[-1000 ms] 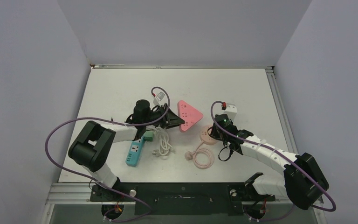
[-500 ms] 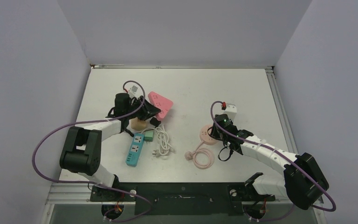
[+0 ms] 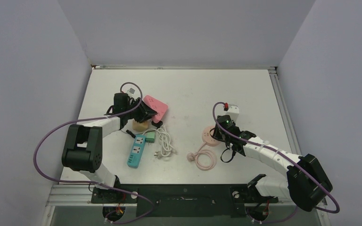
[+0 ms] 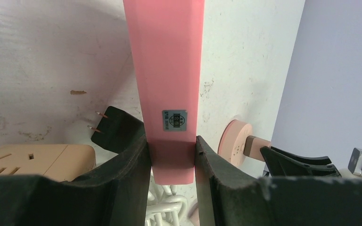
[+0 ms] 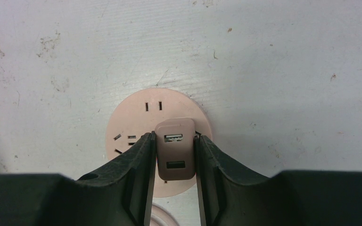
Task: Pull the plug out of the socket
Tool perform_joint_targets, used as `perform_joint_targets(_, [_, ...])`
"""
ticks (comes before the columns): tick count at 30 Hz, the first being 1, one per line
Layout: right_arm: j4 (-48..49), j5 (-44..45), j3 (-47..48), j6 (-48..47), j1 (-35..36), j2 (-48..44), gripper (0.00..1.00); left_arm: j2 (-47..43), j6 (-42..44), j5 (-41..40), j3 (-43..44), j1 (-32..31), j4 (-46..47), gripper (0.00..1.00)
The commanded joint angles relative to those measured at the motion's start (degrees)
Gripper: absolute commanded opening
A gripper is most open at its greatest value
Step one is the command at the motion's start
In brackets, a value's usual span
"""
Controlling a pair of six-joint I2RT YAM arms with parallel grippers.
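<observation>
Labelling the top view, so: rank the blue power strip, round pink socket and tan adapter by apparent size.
1. blue power strip
2. round pink socket, partly hidden, so a close call
3. tan adapter

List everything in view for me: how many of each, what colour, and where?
pink strip: one, pink, lifted at left.
teal strip: one, teal, near left.
adapter: one, green, at the teal strip's far end.
cube socket: one, beige, beside the pink strip.
black plug: one, black, prongs bare, by the cube socket.
cable: one, white, coiled right of the teal strip.
round socket: one, pink, centre-right.
charger: one, pink, seated in the round socket.
cord: one, pink, coiled in front of the round socket.
table: one, white.
left gripper: black, clamping the pink strip.
right gripper: black, clamping the charger.
</observation>
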Motion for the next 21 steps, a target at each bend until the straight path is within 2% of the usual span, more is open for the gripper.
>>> perform_joint_targets(1, [-1.2,-1.5,-0.9,0.4,0.3,0.8,0.24,-0.3,2.7,-2.2,3.8,0.4,-3.2,0.14])
perform_joint_targets(5, [-1.2,-1.5,-1.0,0.5,0.2,0.8,0.25,0.2,3.0,-2.9,4.6,0.4,-5.1,0.34])
perform_joint_targets(10, [-1.3,-1.5,-1.0,0.5,0.2,0.8,0.25,-0.2,3.0,-2.9,4.8,0.3,-5.6,0.51])
perform_joint_targets(13, [-1.3,-1.4,-1.1,0.5,0.2,0.6,0.25,-0.7,3.3,-3.0,4.9,0.3,-5.9,0.58])
perform_joint_targets(21, [-1.8,-1.1,-1.0,0.5,0.2,0.4,0.25,-2.8,4.1,-4.0,5.4,0.0,-7.5,0.68])
